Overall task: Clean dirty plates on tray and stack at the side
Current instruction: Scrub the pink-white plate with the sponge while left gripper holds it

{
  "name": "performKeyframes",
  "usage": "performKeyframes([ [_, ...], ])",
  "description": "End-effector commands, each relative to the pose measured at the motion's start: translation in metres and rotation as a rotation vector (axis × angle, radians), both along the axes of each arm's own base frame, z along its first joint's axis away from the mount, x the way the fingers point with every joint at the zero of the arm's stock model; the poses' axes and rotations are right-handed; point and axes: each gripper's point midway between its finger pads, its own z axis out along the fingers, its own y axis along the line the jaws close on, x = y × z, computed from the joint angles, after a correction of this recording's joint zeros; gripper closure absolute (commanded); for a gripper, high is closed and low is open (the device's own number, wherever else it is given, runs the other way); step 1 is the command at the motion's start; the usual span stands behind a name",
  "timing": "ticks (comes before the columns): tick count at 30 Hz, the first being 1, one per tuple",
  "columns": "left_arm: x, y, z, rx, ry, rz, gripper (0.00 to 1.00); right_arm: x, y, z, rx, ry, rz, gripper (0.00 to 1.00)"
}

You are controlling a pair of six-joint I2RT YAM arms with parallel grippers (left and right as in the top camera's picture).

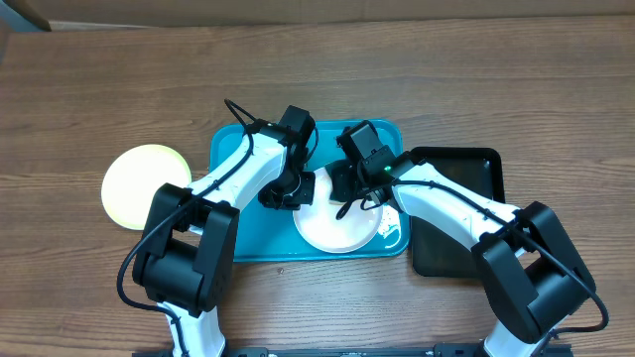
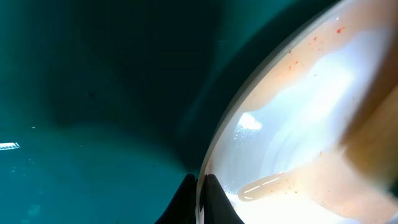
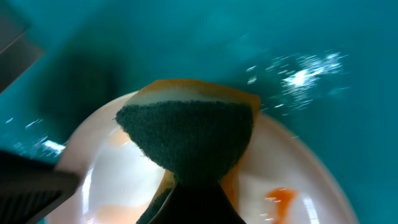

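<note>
Yellow-green plate (image 1: 141,186) lies left of tray (image 1: 243,240); white plate (image 1: 332,234) on tray smeared, left gripper (image 2: 199,190) pinching its rim, right gripper (image 3: 189,190) pinching sponge (image 3: 186,134).

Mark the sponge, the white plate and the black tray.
sponge (image 3: 189,140): right wrist view, middle of its dark green scrub face.
white plate (image 1: 332,230): overhead view, bare patch of its well.
black tray (image 1: 471,169): overhead view, bare floor near its top-right corner.

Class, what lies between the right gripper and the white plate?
A green-faced sponge, clamped in the right gripper and held over the plate; the right wrist view shows it.
</note>
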Motion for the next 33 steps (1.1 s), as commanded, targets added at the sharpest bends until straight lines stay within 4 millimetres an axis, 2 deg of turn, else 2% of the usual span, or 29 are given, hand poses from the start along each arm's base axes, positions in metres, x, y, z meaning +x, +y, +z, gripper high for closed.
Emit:
performKeyframes([
  [1, -0.005, 0.001, -0.005, 0.014, 0.017, -0.018, 0.96, -0.034, 0.020, -0.003, 0.083, 0.126, 0.106, 0.94],
  [4, -0.005, 0.001, -0.005, 0.015, 0.018, -0.018, 0.96, -0.057, 0.004, -0.014, -0.001, 0.216, 0.125, 0.94],
  [6, -0.005, 0.001, -0.005, 0.014, 0.017, -0.018, 0.96, -0.063, -0.020, -0.022, -0.111, 0.239, 0.088, 0.96],
  [10, -0.005, 0.001, -0.005, 0.015, 0.018, -0.018, 0.96, -0.048, -0.074, -0.027, -0.313, 0.208, -0.089, 0.96],
  [15, -0.006, 0.001, -0.005, 0.016, 0.022, -0.018, 0.96, -0.024, -0.111, -0.023, -0.369, 0.174, -0.261, 0.96],
  [17, -0.006, 0.002, -0.005, 0.016, 0.022, -0.018, 0.96, -0.015, -0.116, -0.022, -0.352, 0.158, -0.287, 0.96],
  [20, -0.006, 0.001, -0.005, 0.016, 0.021, -0.018, 0.96, -0.002, -0.113, -0.020, -0.308, 0.122, -0.300, 0.96],
  [22, -0.006, 0.001, -0.005, 0.016, 0.021, -0.018, 0.96, 0.006, -0.095, -0.018, -0.237, 0.093, -0.229, 0.96],
  [26, -0.006, 0.001, -0.005, 0.016, 0.021, -0.018, 0.96, 0.008, -0.077, -0.015, -0.169, 0.086, -0.184, 0.96],
  [33, -0.006, 0.001, -0.005, 0.016, 0.022, -0.018, 0.96, 0.013, -0.070, -0.013, -0.140, 0.064, -0.175, 0.96],
])
